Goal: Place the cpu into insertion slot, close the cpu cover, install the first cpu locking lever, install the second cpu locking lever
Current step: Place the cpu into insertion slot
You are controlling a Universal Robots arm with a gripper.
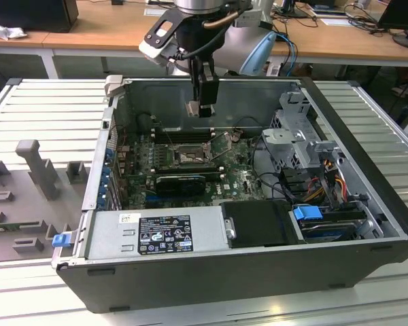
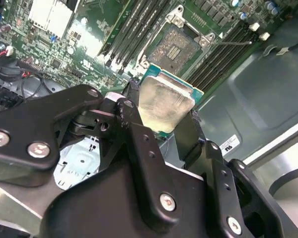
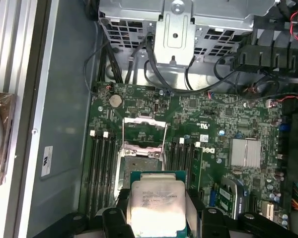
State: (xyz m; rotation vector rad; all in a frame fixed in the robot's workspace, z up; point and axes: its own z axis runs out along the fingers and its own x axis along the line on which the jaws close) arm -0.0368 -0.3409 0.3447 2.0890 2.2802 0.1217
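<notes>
in the first wrist view one edge of the cpu (image 3: 156,204) runs off the picture, so you can't see it whole. the pincer (image 3: 157,210) gripping it covers two of its sides, and the cpu hides part of the insertion slot (image 3: 139,159). in the second wrist view the pincer's black links cover part of the cpu. in the exterior view the arm (image 1: 202,17) is cut off at the picture's edge, and the slot's contacts are too small for you to tell.
</notes>
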